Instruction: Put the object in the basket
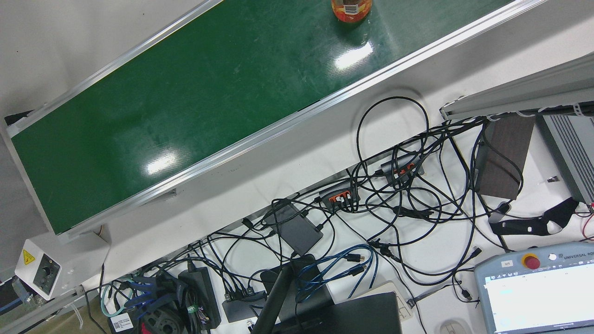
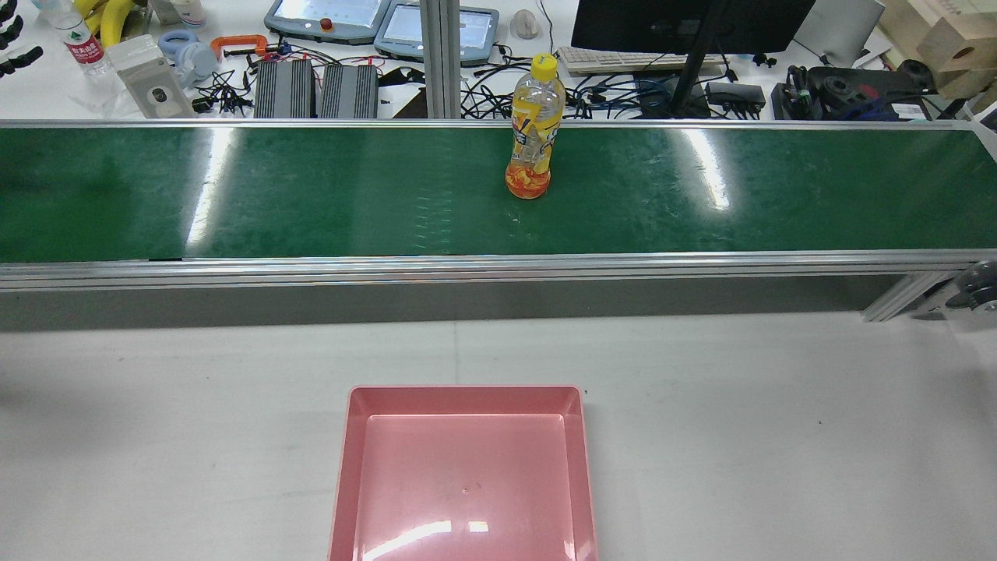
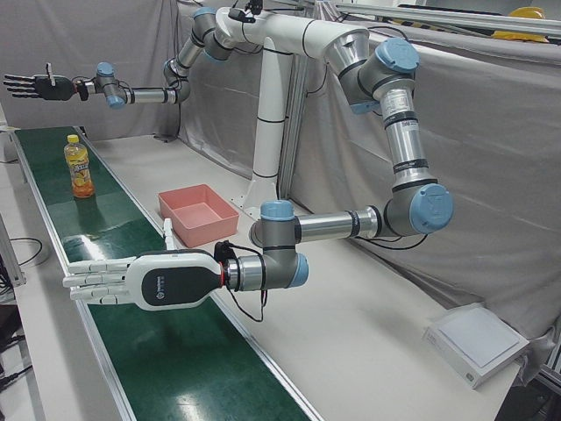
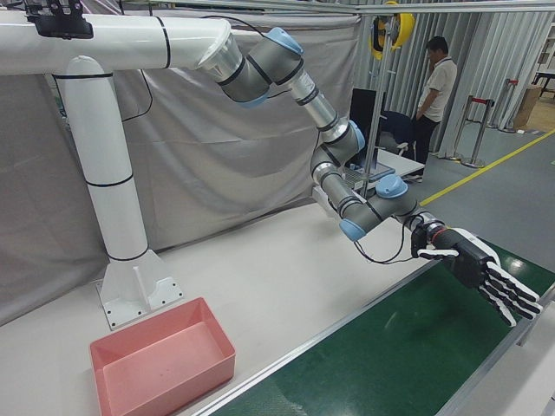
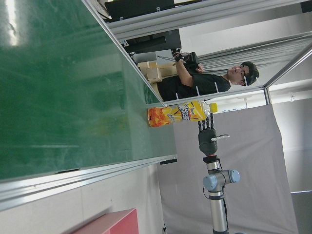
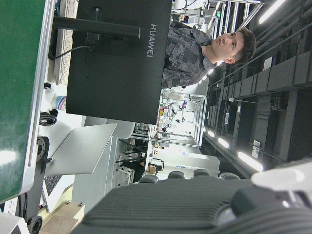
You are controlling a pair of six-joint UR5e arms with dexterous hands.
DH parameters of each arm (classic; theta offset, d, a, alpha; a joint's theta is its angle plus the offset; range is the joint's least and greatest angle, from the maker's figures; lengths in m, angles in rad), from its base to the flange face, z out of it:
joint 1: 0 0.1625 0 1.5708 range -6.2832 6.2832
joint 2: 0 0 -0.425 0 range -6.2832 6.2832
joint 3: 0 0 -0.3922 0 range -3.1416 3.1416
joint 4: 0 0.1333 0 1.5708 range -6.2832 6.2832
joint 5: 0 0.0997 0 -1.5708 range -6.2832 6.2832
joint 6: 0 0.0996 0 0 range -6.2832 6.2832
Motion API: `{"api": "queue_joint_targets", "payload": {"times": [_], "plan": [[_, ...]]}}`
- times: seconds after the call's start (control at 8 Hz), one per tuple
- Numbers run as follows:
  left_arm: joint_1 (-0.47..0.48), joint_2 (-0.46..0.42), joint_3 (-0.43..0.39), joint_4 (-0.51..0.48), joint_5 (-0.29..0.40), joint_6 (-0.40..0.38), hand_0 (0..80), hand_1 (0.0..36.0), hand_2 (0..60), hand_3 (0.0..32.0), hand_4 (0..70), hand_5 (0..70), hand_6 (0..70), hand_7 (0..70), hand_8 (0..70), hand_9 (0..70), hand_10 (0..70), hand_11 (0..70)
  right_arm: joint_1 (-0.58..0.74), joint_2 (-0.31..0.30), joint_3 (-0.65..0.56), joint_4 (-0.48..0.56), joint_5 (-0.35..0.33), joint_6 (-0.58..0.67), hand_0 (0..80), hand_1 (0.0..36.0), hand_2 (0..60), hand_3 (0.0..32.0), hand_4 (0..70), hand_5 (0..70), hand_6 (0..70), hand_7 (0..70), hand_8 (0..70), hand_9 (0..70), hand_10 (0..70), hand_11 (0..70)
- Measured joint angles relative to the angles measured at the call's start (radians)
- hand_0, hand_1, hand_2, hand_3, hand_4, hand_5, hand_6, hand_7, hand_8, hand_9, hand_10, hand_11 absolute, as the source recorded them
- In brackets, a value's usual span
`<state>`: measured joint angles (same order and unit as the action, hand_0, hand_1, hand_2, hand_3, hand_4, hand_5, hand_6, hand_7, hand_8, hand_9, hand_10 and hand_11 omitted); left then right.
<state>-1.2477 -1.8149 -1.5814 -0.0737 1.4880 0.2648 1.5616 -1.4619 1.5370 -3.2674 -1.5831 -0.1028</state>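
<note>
Orange drink bottle (image 2: 533, 132) upright on green conveyor belt (image 2: 311, 191), mid-belt. Pink basket (image 2: 463, 467) on table, well apart from bottle. Left hand (image 3: 131, 279) and right hand (image 4: 481, 273): fingers spread flat, holding nothing, above belt ends.

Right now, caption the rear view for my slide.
Bottle upright on the green conveyor belt, pink basket empty on the table below; a hand's fingertips in frame at the top left edge.

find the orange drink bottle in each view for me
Front view: bottle cut off at top edge.
Rear view: standing mid-belt.
Left-front view: far end of belt, upper left.
Right-front view: not in it.
Left hand view: centre, lying sideways in frame.
Right hand view: not in it.
Shared landmark: green conveyor belt.
</note>
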Motion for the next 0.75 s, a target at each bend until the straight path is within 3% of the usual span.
{"api": "queue_joint_targets", "payload": {"times": [0.75], "plan": [[0.001,0.003,-0.001,-0.002,0.0,0.0,46.7,10.3,0.0,0.0,0.0,3.1,0.0,0.0,0.0,1.5,6.1,10.4,0.0,0.0,0.0,0.0,0.0,0.0,0.0,0.0,0.0,0.0,0.0,0.0,0.0,0.0,0.0,0.0,0.0,0.0]]}}
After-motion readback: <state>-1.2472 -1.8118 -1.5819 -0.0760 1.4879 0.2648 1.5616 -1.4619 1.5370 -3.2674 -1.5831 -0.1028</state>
